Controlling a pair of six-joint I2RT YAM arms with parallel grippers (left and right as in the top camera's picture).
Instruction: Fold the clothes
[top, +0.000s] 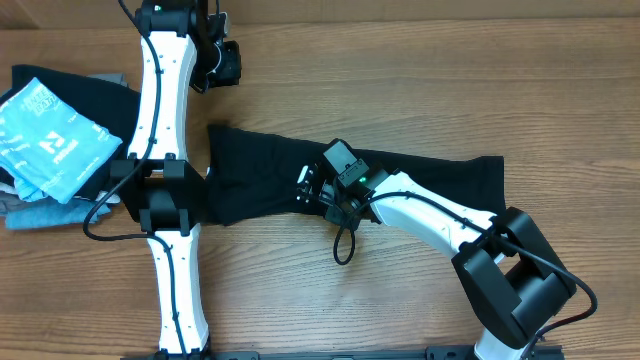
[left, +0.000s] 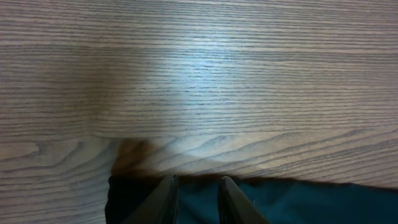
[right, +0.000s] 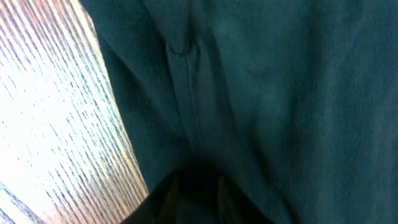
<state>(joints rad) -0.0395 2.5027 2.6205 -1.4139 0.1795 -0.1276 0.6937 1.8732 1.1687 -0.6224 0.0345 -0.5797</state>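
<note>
Shirt: black, lying flat mid-worktop, drawn out into a long band running left to right. The left end is wider and sits just beside the left arm's elbow. The right end is narrower and reaches toward the right arm's base. Right end effector: down on the shirt, roughly a third of the way in from the left end, near the lower edge. In the right wrist view, dark shirt fills most of the frame, with a seam running down toward the end effector and bare worktop at the left. The fingers are dark against dark cloth, slightly open, and I cannot tell whether any fabric is pinched. Left end effector: at the far side of the worktop over bare wood, beyond the shirt's upper-left corner and apart from it. In the left wrist view, the end effector shows two fingers with a narrow gap, slightly open, and nothing gripped between them. The shirt edge lies along the bottom of the frame behind them, with wood grain above. At the left edge of the worktop, a light-blue garment with white print lies on darker cloth, with grey and blue pieces just below it.
</note>
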